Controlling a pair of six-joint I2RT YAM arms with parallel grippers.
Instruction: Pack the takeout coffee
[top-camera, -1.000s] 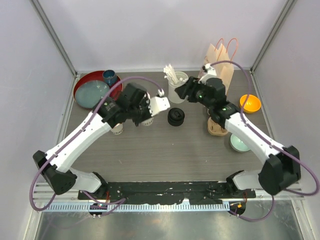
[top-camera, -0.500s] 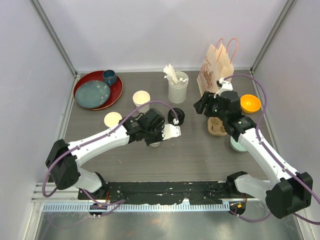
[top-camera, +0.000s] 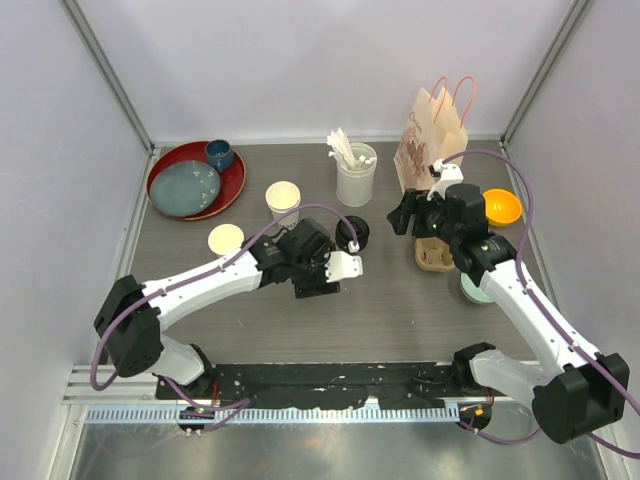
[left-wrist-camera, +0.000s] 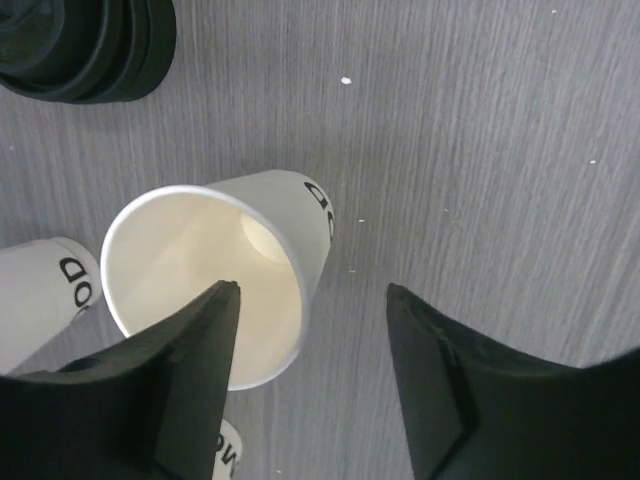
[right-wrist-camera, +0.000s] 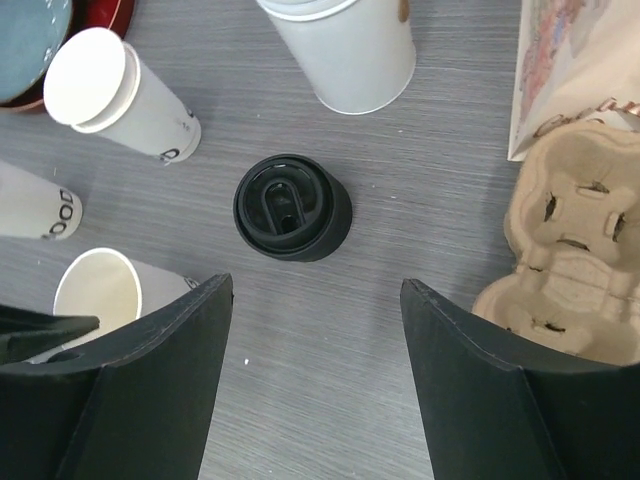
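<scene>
A white paper cup with a dark print stands upright on the table, mouth up. My left gripper hangs open right over it, one fingertip above its mouth and the other off to the side; in the top view my left gripper hides it. Two more such cups stand behind. A stack of black lids sits mid-table. My right gripper is open and holds nothing, hovering to the right of the lids.
The tan pulp carrier lies at right, with a paper bag behind it. A white cylinder of sticks stands at the back. A red tray with a blue plate is back left. An orange bowl and a pale bowl sit right.
My left arm carried a cup from the back-left group to mid-table and opened its jaws off it. My right gripper drew back from the stick cylinder toward the carrier and opened wider.
</scene>
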